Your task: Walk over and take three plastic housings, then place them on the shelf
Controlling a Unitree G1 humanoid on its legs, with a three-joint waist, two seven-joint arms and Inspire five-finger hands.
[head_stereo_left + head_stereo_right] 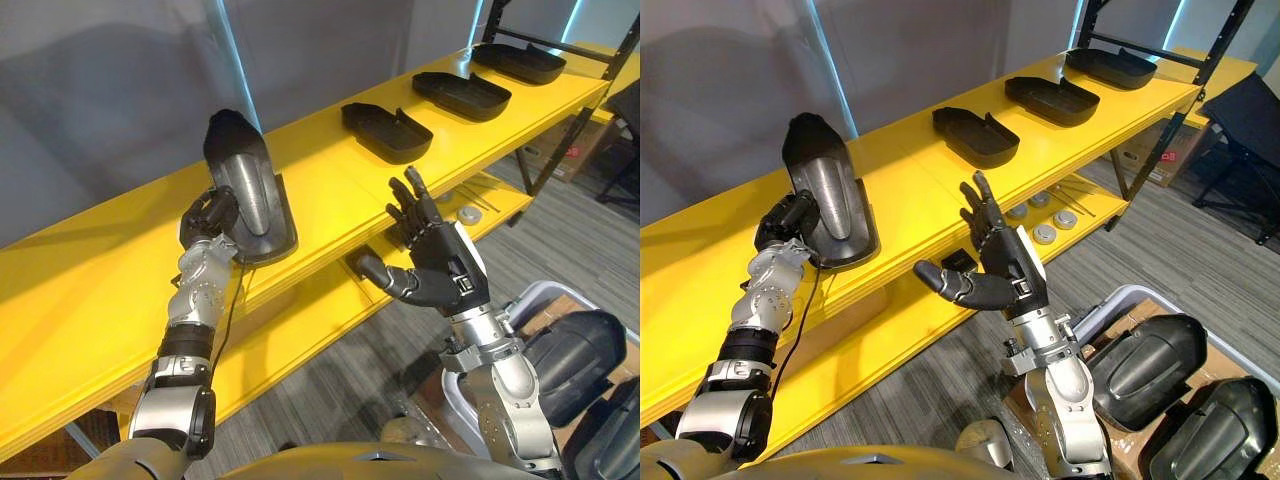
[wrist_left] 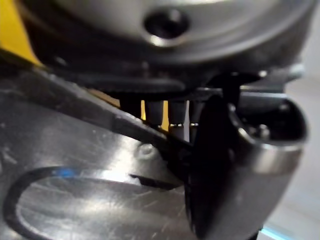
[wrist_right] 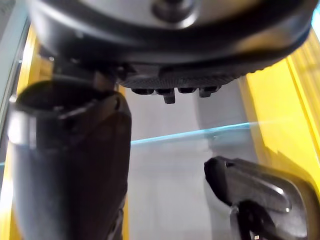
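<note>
My left hand (image 1: 208,215) is shut on the near edge of a dark plastic housing (image 1: 245,185). The housing is tilted, its low end on the top yellow shelf (image 1: 330,195) and its far end raised. The left wrist view shows its shiny outer face (image 2: 75,165) past my thumb (image 2: 235,165). Three more housings lie flat along the shelf to the right: (image 1: 385,130), (image 1: 462,95), (image 1: 520,62). My right hand (image 1: 435,255) hovers open and empty in front of the shelf edge, palm toward the held housing (image 3: 255,185).
A lower yellow shelf (image 1: 940,330) carries round metal discs (image 1: 1045,233) and a small black part (image 1: 958,262). At the lower right stands a grey bin (image 1: 1110,295) with more housings (image 1: 1150,370). A black rack post (image 1: 1185,90) stands at the shelf's far end.
</note>
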